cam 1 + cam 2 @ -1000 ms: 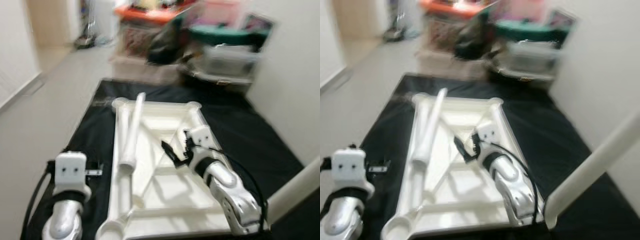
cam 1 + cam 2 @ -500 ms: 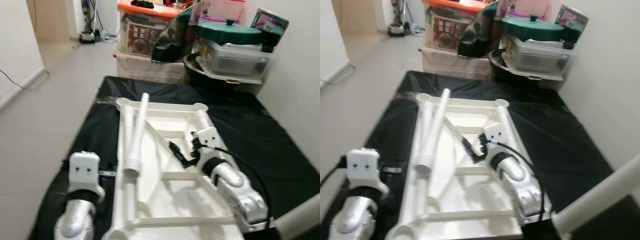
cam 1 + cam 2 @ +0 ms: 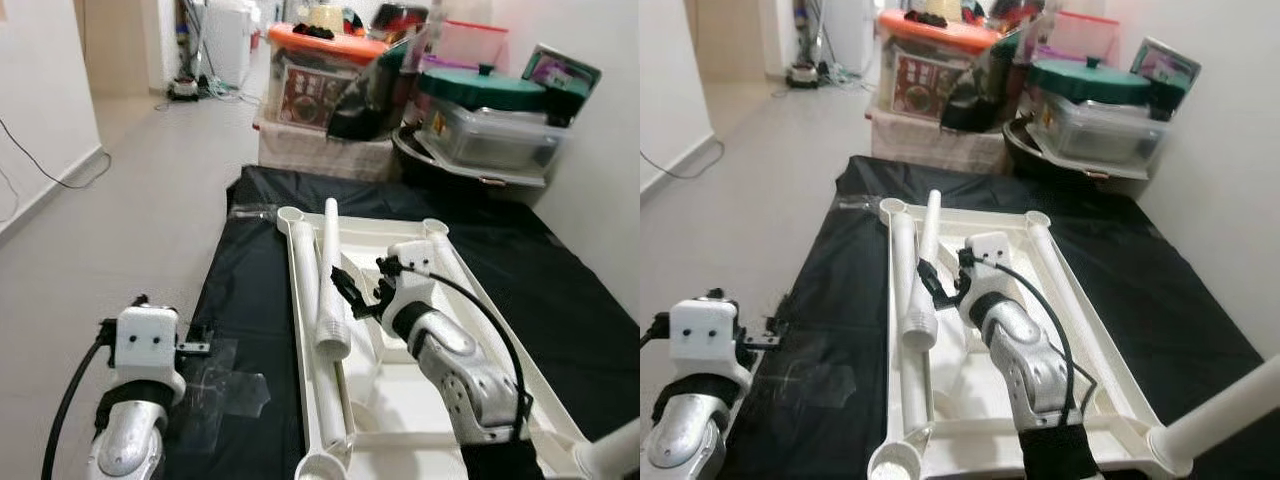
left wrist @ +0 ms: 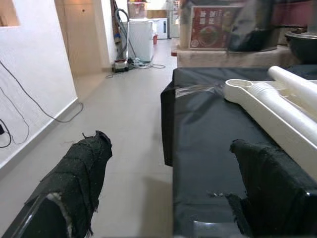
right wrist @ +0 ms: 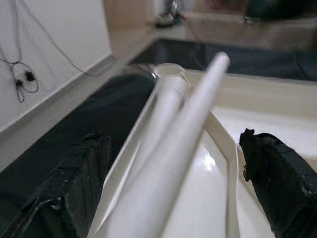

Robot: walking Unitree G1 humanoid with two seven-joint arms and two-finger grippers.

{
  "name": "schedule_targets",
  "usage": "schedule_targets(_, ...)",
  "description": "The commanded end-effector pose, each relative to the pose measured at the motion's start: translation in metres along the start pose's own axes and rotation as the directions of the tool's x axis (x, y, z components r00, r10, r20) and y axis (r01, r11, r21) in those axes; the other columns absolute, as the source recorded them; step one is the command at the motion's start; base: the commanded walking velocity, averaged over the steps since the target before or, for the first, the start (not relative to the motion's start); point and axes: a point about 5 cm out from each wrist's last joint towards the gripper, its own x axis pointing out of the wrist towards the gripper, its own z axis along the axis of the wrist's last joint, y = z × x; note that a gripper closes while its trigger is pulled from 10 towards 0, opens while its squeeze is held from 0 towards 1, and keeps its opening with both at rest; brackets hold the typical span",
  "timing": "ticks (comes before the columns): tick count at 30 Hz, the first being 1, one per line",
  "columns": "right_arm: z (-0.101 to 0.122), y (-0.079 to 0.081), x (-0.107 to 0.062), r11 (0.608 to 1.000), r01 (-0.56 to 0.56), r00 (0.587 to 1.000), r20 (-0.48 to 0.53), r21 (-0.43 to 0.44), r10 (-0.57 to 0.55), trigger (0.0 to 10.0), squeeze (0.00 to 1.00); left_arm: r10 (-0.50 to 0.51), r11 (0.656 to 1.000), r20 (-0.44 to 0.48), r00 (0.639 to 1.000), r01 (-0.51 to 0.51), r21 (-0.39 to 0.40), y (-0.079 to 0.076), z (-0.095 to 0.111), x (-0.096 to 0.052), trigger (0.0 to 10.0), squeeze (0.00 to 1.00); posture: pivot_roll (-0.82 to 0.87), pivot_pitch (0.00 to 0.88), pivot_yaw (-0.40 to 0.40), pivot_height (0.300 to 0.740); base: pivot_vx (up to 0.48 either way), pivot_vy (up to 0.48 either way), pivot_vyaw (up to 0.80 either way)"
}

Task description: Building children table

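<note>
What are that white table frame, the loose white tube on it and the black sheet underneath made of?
The table frame looks like moulded plastic: glossy white, with ribs and round corner sockets. The loose tube seems the same smooth plastic, ridged at one end, probably a leg. The black sheet appears to be thin plastic film, shiny and creased; it could be coated cloth.

No legible text in any view.

The red-and-white printed label on the front of the storage box beneath the orange lid carries markings, but they are too small and blurred to read in the head or wrist views. The picture card leaning at the top of the stacked containers shows colours only, with no letters or numbers that can be made out.
</note>
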Motion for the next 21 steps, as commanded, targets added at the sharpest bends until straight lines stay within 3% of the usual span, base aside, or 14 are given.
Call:
schedule_targets(1, 0.0, -0.006, 0.0, 0.997, 0.035, 0.999, -0.034, 0.064, -0.032, 10.0, 0.0, 0.017, 1.0, -0.021, 1.0, -0.017, 0.01, 0.001, -0.003, 0.001, 10.0, 0.0, 0.12, 0.0, -0.162, 0.74, 0.0, 0.0, 0.0)
schedule_targets(4, 0.0, -0.005, 0.001, 0.995, 0.035, 0.999, -0.044, 0.092, -0.031, 10.0, 0.0, 0.024, 1.0, -0.027, 0.999, -0.023, 0.016, 0.002, -0.004, 0.001, 10.0, 0.0, 0.12, 0.0, -0.162, 0.74, 0.0, 0.0, 0.0)
schedule_targets(5, -0.001, 0.006, 0.003, 0.982, -0.018, 0.995, -0.097, 0.187, 0.037, 10.0, 0.0, 0.042, 0.999, -0.037, 0.998, -0.04, 0.033, 0.005, -0.006, 0.001, 10.0, 0.0, 0.12, 0.0, -0.165, 0.74, 0.0, 0.0, 0.0)
schedule_targets(8, -0.002, 0.012, 0.004, 0.982, -0.047, 0.989, -0.13, 0.183, 0.071, 10.0, 0.0, 0.047, 0.998, -0.038, 0.998, -0.046, 0.034, 0.005, -0.006, 0.001, 10.0, 0.0, 0.12, 0.0, -0.164, 0.74, 0.0, 0.0, 0.0)
schedule_targets(12, -0.003, 0.026, 0.003, 0.983, -0.14, 0.971, -0.18, 0.115, 0.159, 10.0, 0.0, 0.062, 0.997, -0.045, 0.997, -0.06, 0.039, 0.006, -0.006, 0.001, 10.0, 0.0, 0.12, 0.0, -0.167, 0.74, 0.0, 0.0, 0.0)
schedule_targets(16, -0.005, 0.032, 0.002, 0.981, -0.166, 0.962, -0.203, 0.1, 0.184, 10.0, 0.0, 0.064, 0.997, -0.046, 0.997, -0.062, 0.042, 0.006, -0.007, 0.001, 10.0, 0.0, 0.12, 0.0, -0.167, 0.74, 0.0, 0.0, 0.0)
schedule_targets(21, -0.019, 0.038, -0.001, 0.982, -0.181, 0.935, -0.303, 0.049, 0.187, 10.0, 0.0, 0.063, 0.997, -0.054, 0.997, -0.061, 0.05, 0.005, -0.008, 0.003, 10.0, 0.0, 0.12, 0.0, -0.171, 0.74, 0.0, 0.0, 0.0)
